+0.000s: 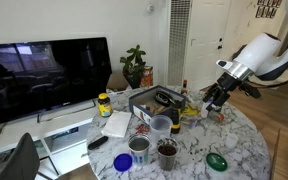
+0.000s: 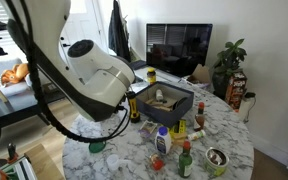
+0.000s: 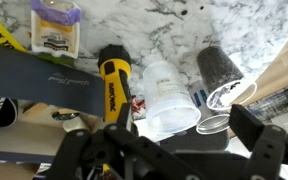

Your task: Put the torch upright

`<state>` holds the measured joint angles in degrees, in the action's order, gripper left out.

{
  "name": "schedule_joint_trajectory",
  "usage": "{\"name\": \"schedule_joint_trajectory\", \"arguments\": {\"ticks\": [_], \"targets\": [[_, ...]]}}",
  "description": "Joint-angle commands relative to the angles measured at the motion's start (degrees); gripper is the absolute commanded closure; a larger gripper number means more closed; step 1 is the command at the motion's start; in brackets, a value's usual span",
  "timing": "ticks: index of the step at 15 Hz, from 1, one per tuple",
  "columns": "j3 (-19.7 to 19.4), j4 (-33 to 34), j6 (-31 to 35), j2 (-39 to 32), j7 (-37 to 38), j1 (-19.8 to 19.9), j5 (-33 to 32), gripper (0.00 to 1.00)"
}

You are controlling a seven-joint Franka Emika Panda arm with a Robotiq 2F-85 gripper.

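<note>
In the wrist view the torch [image 3: 115,84] stands head down on the marble bench [image 3: 174,22], a little left of the frame's centre; its black head points toward the top edge and its yellow barrel runs down until it passes behind the dark linkage at the bottom; it is upright. The jaws are spread, one finger [image 3: 256,140] low at the right of the frame and the other low at the left; the torch's barrel sits behind the left one, not in the gap between them, and neither finger visibly touches it. Just right of the torch a clear plastic cup [image 3: 170,98] stands upright; whether it touches the barrel I cannot tell. Right of that cup is a dark cup [image 3: 220,72]; a small packet [image 3: 55,26] with a purple top lies at the upper left; a dark slab [image 3: 39,82] crosses the left half of the frame, beside the torch's head.

In an exterior view the arm [image 1: 269,55] reaches in from the right edge, its wrist hanging above the right part of the bench; an open box [image 1: 152,100] sits near the middle; a television [image 1: 44,75] fills the left and a plant [image 1: 134,65] stands at the upper centre. In both exterior views the torch can be picked out among the clutter.
</note>
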<state>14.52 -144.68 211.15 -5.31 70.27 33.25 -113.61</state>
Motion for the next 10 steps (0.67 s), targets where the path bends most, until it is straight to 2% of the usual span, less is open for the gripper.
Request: {"name": "schedule_joint_trajectory", "arguments": {"ticks": [1,2,3,10], "targets": [[-0.1,-1.5,-0.8,9.0,5.7,-0.6,-5.8,0.0],[0.1,-1.3,-0.7,10.4,6.5,-0.4,-6.5,0.0],[0.0,0.0,0.0,5.7,3.3,-0.2,-3.7,0.0],[0.1,0.1,0.0,6.0,3.6,-0.2,-3.9,0.0]]}}
